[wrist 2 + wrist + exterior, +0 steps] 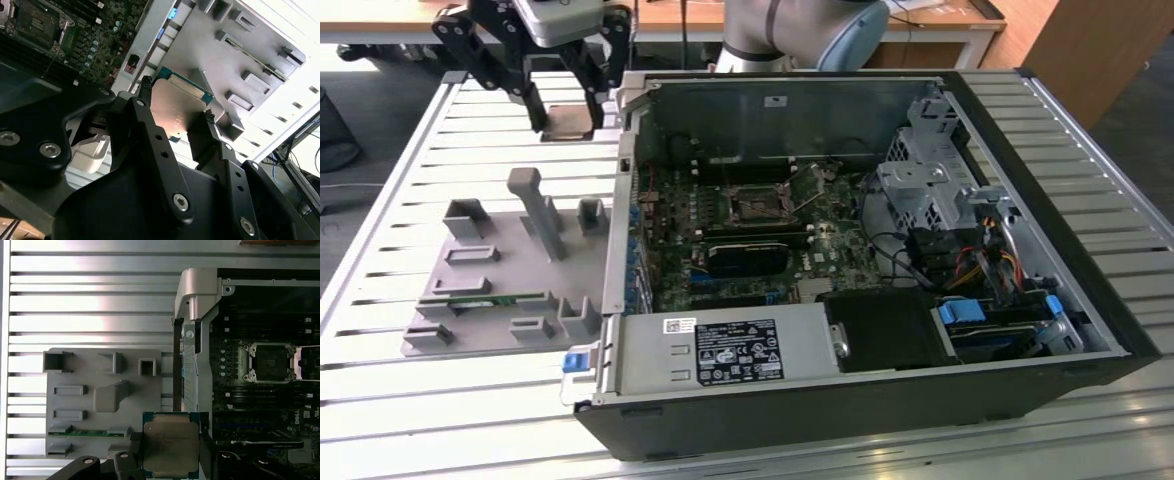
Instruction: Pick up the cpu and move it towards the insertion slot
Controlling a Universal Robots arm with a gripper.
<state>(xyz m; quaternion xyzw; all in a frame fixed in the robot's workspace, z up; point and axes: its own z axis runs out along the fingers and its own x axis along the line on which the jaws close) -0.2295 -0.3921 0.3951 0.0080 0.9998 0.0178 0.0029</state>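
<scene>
The cpu (170, 445) sat clamped between the black fingers (145, 125) of the gripper (177, 107), lifted clear of the slatted metal table (90, 300). Its silvery lid showed in both wrist views, thin green-blue rim visible at the edges. Jaws were closed onto opposite edges of the chip, nothing else in their hold.

In the exterior view, the gripper (570, 122) hung at the far corner of the open computer case (854, 400), just off its wall on the exterior view's left side, over the table. The insertion slot (758, 205) lay inside the case on the motherboard (720, 250), well apart from the held chip; its metal frame showed in the first wrist view too (270, 362).

The grey parts tray (100, 400) lay on the table beside the case, a green memory stick (87, 432) resting in one of its pockets.
</scene>
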